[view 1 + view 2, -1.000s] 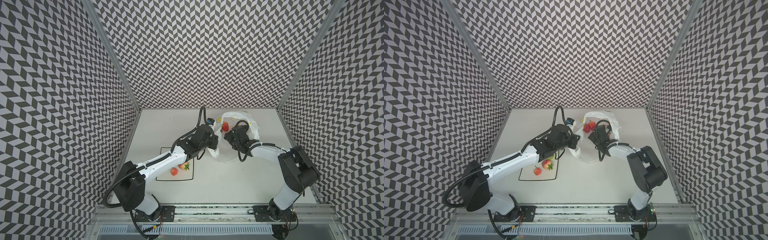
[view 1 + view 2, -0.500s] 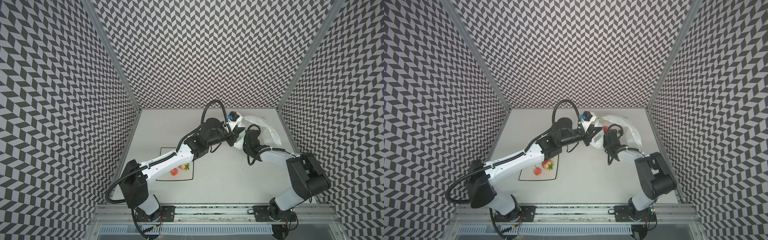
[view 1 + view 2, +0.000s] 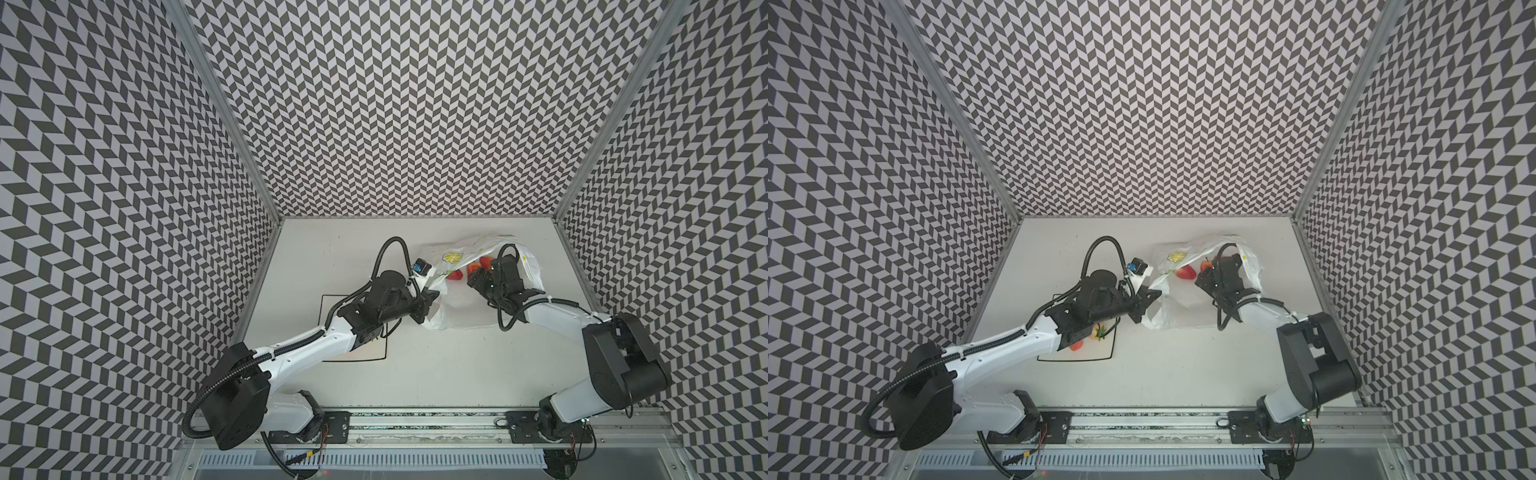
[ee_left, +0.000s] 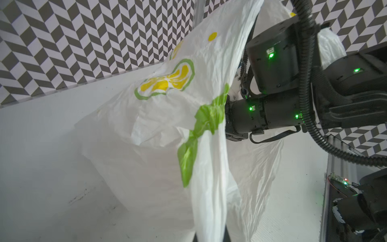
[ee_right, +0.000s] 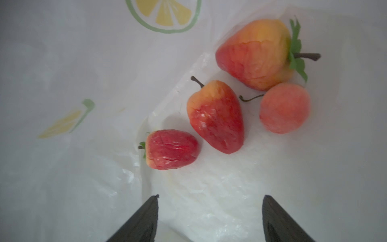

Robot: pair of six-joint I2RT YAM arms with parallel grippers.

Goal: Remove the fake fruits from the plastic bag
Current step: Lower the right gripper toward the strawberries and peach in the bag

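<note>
Where the pale bench (image 3: 415, 374) reaches its near edge, two white-and-black arms rise from a rail and stretch away toward the back wall. Just past the left arm's elbow lies a square white plate (image 3: 1113, 347) with a thin black rim, mostly covered by that arm. In a top view an orange-red fruit (image 3: 1076, 345) and a green leaf cap (image 3: 1100, 332) peek out on it.

Farther on, the left gripper (image 3: 432, 296) is pinched tight on the edge of the plastic bag (image 3: 453, 313), crinkly white with printed lemon slices, and holds its mouth lifted. The right gripper (image 5: 210, 202) is inside that mouth, its jaws parted with nothing between them.

Beyond its tips, four fake fruits (image 3: 456, 275) lie inside the bag. Nearest is a small red strawberry (image 5: 171, 149), then a red-and-orange stemmed fruit (image 5: 215, 117). A round orange-pink ball (image 5: 284, 108) follows, and farthest is a large strawberry (image 5: 253, 54) with a green cap, just beside the ball.
</note>
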